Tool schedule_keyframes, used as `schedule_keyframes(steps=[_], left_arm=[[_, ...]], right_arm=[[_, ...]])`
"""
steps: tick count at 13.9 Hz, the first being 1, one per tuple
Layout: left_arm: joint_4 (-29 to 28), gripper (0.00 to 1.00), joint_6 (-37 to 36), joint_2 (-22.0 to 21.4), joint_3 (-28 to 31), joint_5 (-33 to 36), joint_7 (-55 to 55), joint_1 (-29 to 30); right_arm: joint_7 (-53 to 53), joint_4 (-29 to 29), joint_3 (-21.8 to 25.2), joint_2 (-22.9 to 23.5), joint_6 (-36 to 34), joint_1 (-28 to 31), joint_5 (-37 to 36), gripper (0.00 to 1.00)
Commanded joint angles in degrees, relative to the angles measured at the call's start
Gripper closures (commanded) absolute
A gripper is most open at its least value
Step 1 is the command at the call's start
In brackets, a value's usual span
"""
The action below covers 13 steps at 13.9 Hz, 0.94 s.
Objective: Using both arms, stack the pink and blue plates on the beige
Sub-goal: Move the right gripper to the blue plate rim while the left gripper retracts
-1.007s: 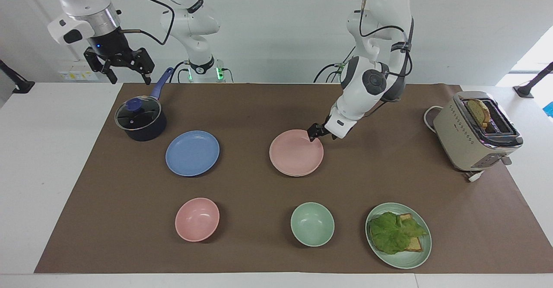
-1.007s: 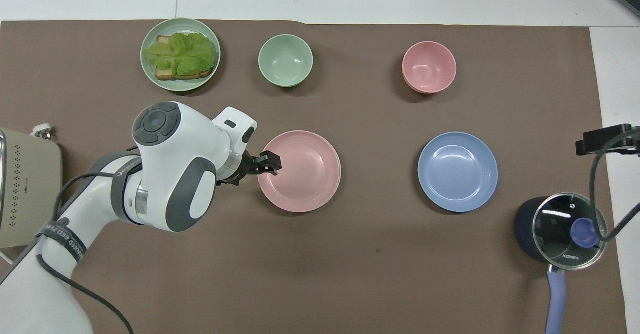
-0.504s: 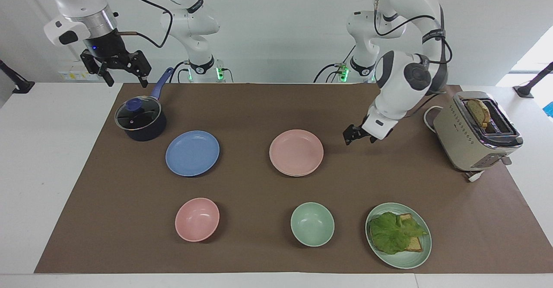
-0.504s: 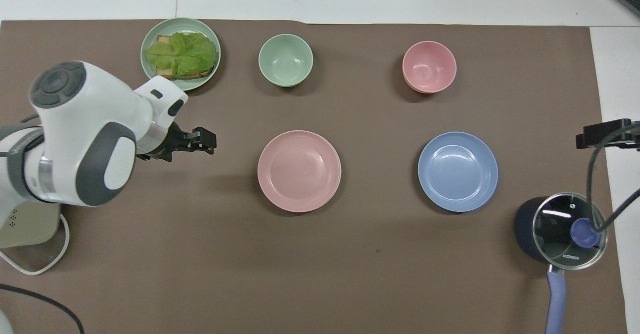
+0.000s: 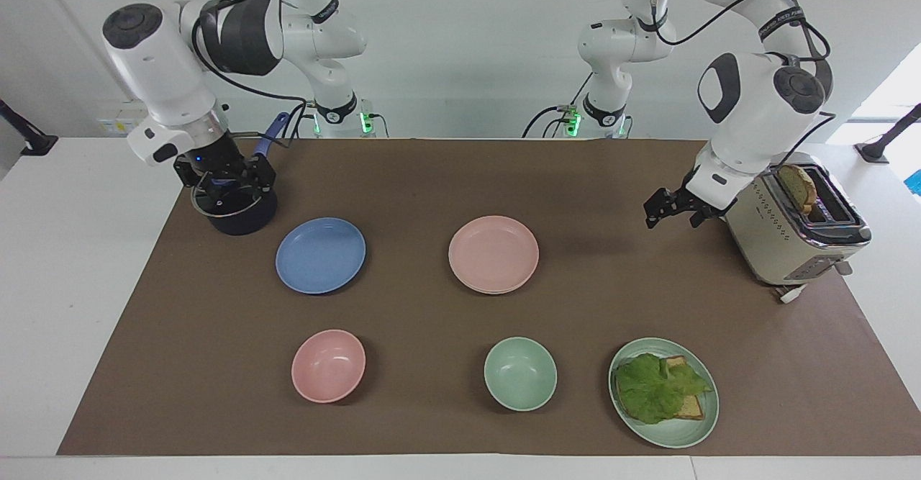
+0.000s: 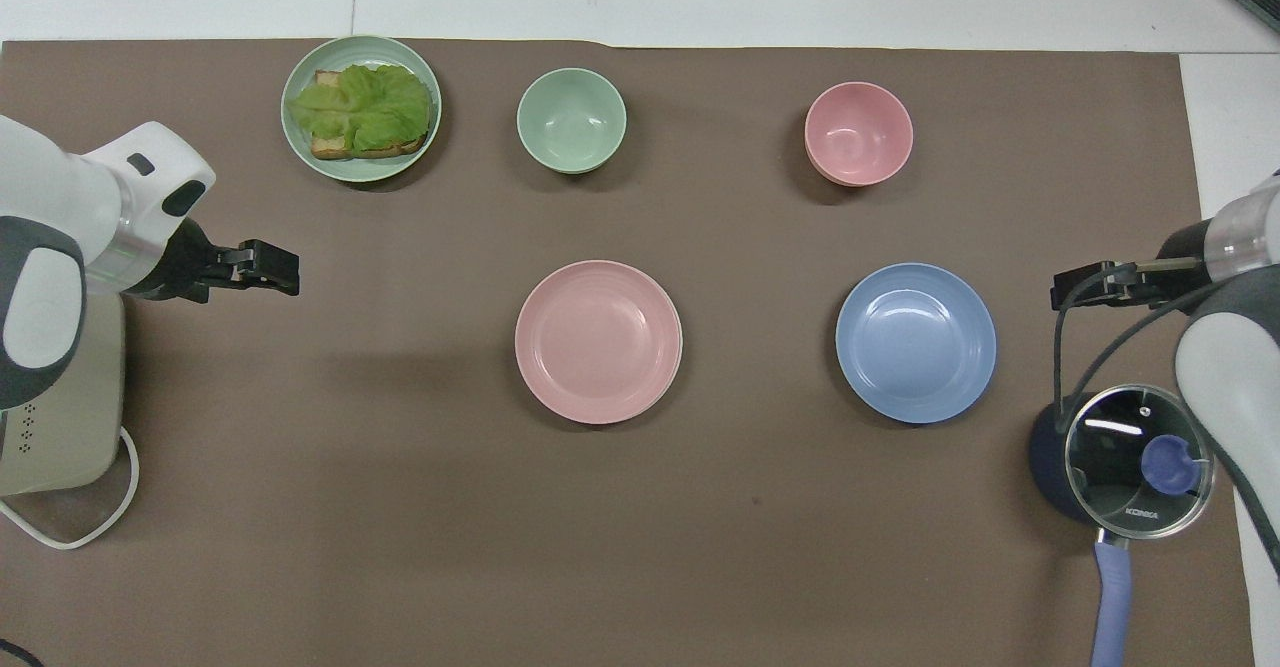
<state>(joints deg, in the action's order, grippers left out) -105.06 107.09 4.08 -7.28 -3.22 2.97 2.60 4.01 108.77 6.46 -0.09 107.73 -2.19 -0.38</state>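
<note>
Flat round plates: pale pink plate [image 5: 493, 253] mid-mat on the brown mat, cornflower-blue plate [image 5: 320, 255] beside it near the "KONKA"-lidded dark saucepan [image 6: 1125, 462]. Two bowls. Left gripper [image 5: 669, 209] and right gripper [image 5: 229, 180] hang spread, empty.

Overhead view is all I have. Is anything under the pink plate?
Observer: No. The facing view shows only the brown mat under the pink plate.
Operator: Is the right gripper down on the pot?
Observer: The right gripper hangs high near the pot, open and empty. It doesn't touch the lid.
Operator: And the left gripper?
Observer: The left gripper is open and empty, up in the air beside the toaster, about level with its top.
</note>
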Motion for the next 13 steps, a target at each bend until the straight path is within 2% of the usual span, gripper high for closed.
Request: schedule_keyframes(steps=[1, 3, 5, 8, 10, 13], left_arm=[[2.83, 0.00, -4.24, -1.44, -0.20, 3.39, -3.13, 2.05], [5.55, 0.00, -7.84, -2.23, -0.02, 3.39, -5.86, 3.03], [8.10, 0.00, -11.27, -2.67, -0.02, 3.48, -5.69, 3.03], [10.74, 0.00, -14.70, -4.86, -0.10, 3.48, -5.60, 2.94], [10.84, 0.00, -15.24, -6.53, -0.19, 3.39, -4.90, 2.50], [10.84, 0.00, -16.99, -8.64, -0.46, 3.39, -4.81, 2.24]], right_arm=[[2.58, 5.21, -0.31, 1.40, 6.85, 1.31, -0.41, 0.00], [2.58, 7.94, -0.31, 2.02, 10.99, 1.14, 0.38, 0.00], [3.11, 9.09, -0.31, 5.35, 13.28, 1.22, 0.82, 0.00], [4.16, 12.86, -0.40, 8.96, 21.10, 1.31, 4.05, 0.00], [6.35, 13.05, -0.40, 11.85, 22.78, 1.13, 8.28, 0.00], [11.54, 13.22, -0.31, 12.57, 24.02, 1.31, 8.47, 0.00]])
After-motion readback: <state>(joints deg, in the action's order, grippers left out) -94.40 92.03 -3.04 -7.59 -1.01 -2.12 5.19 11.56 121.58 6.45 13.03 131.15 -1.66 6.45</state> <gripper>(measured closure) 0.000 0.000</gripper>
